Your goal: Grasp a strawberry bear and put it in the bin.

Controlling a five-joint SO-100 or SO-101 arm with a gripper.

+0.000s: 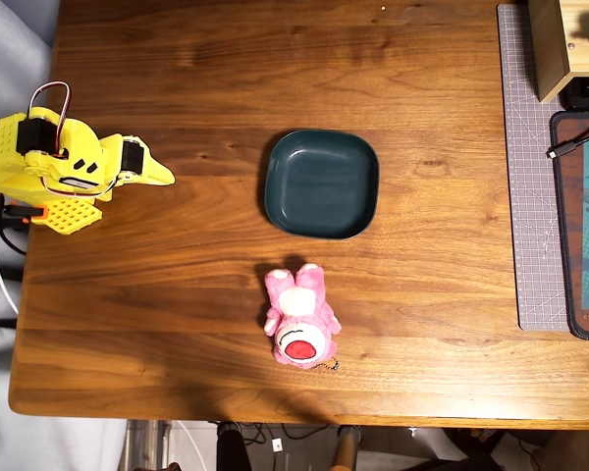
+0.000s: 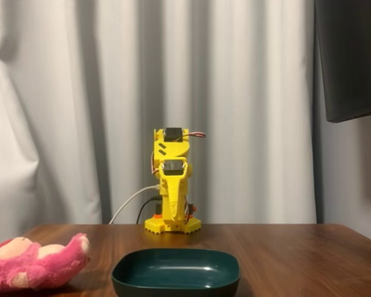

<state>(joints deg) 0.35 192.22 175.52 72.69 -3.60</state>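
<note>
The strawberry bear (image 1: pixel 299 316) lies on the wooden table near its front edge, pink and fluffy, red-and-white muzzle facing up; the fixed view shows it at the lower left (image 2: pixel 31 262). The bin (image 1: pixel 322 183) is an empty dark teal dish just behind the bear, at bottom centre in the fixed view (image 2: pixel 175 271). My yellow arm is folded at the table's left edge, its gripper (image 1: pixel 160 175) shut with nothing in it, far left of both. In the fixed view the gripper (image 2: pixel 174 210) points out toward the camera.
A grey cutting mat (image 1: pixel 526 167) runs along the table's right side, with a dark mat (image 1: pixel 581 226), a cable and a wooden box (image 1: pixel 558 44) on it. White curtains (image 2: pixel 80 111) hang behind the arm.
</note>
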